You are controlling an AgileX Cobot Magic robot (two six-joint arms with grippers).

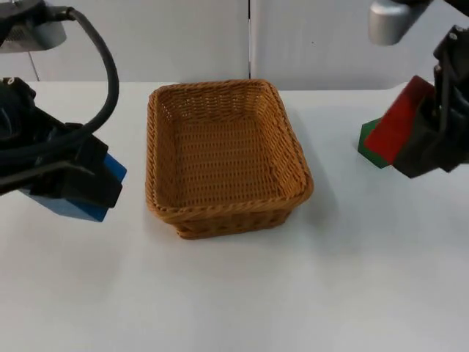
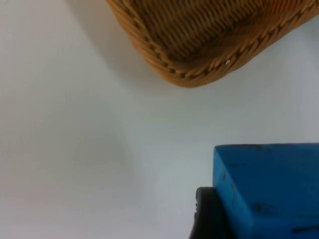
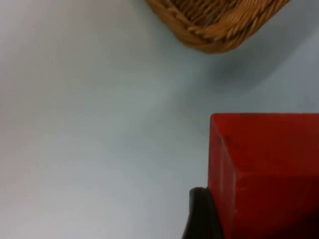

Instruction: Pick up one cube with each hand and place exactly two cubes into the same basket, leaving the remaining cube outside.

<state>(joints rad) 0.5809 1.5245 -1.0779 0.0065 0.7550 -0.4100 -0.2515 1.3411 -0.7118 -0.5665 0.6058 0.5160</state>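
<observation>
An empty woven basket (image 1: 161, 147) sits mid-table; a corner of the basket (image 2: 199, 59) faces the left wrist camera and another corner of the basket (image 3: 219, 30) faces the right one. My left gripper (image 1: 77, 183) hovers left of the basket, shut on a blue cube (image 1: 95, 204), whose top face is the blue cube (image 2: 269, 184) in the left wrist view. My right gripper (image 1: 418, 136) is raised right of the basket, shut on a red cube (image 1: 399, 121), seen close as the red cube (image 3: 264, 169). A green cube (image 1: 368, 139) lies on the table partly under the red one.
The white table (image 1: 242, 293) stretches toward the front. A grey partition wall (image 1: 220, 37) closes off the back behind the basket.
</observation>
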